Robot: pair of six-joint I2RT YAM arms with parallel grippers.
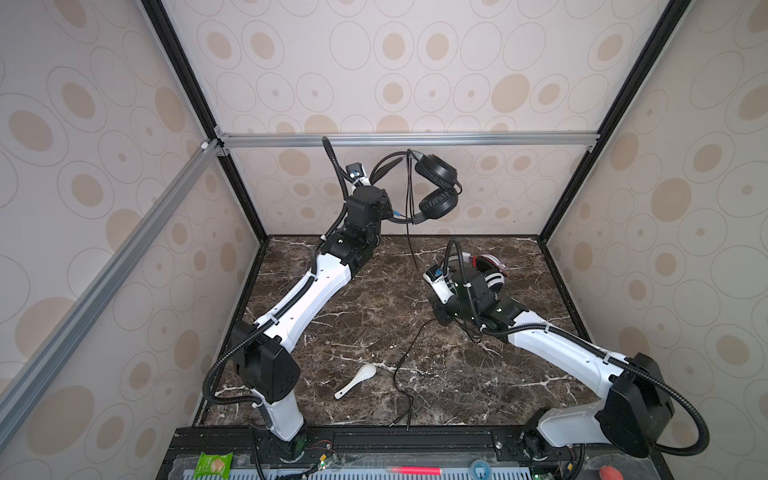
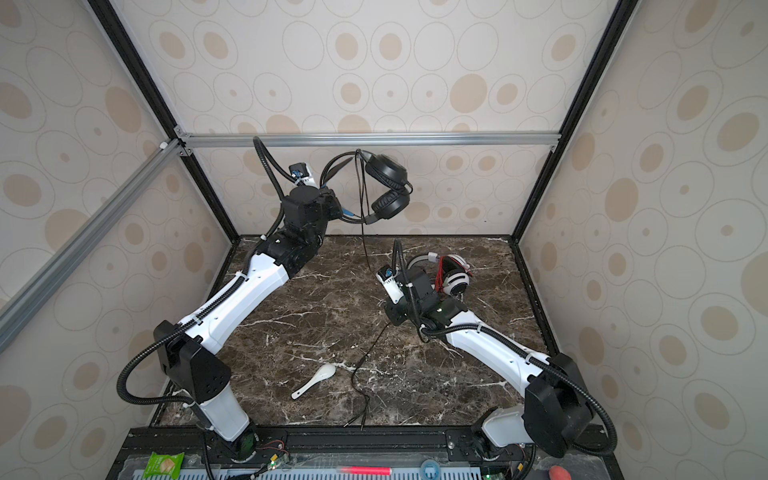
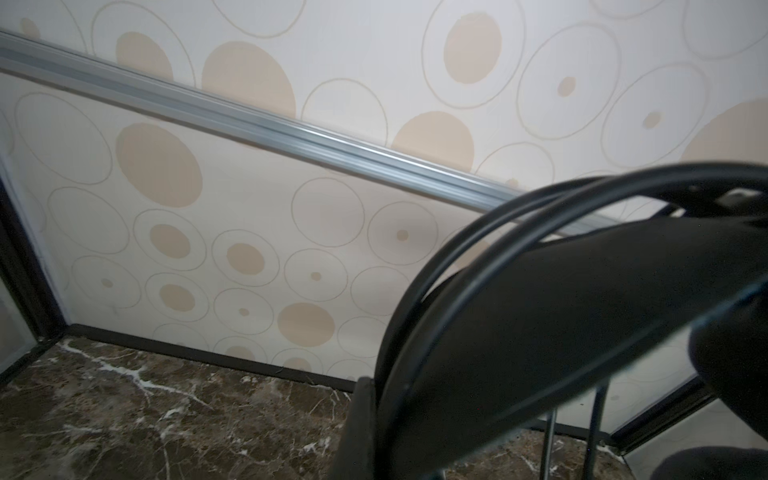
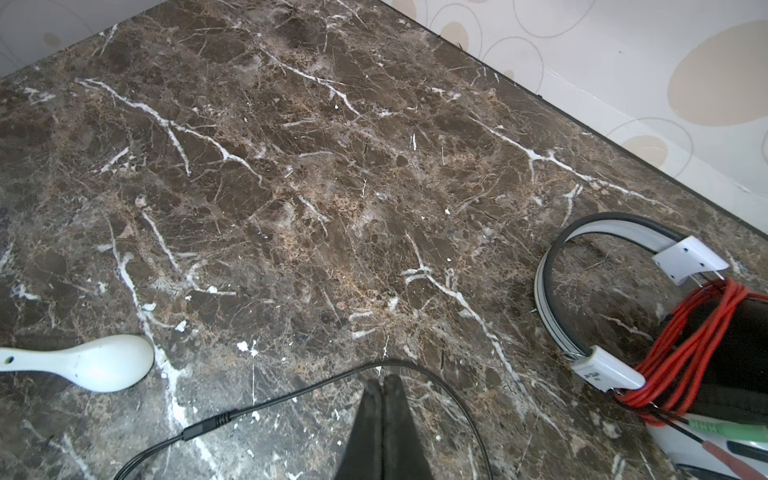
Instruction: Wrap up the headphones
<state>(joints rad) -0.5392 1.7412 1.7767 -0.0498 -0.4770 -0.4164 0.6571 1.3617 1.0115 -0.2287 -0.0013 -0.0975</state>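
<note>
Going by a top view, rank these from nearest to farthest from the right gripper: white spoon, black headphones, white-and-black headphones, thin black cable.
1. thin black cable: curves right at the fingers of the right gripper.
2. white-and-black headphones: just behind it, farther back.
3. white spoon: toward the front, on the left.
4. black headphones: raised high at the back.

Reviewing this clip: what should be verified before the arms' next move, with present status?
1. Hold: left gripper shut on black headphones, lifted: ok.
2. Wrap: black cable fully wound: not ok, it trails onto the table.
3. Pinch: right gripper holding that cable: cannot tell; its closed tips meet it.
4. Done pair: white headphones with red cable wound: ok.
5. Clutter: spoon apart from black cable: ok.
</note>
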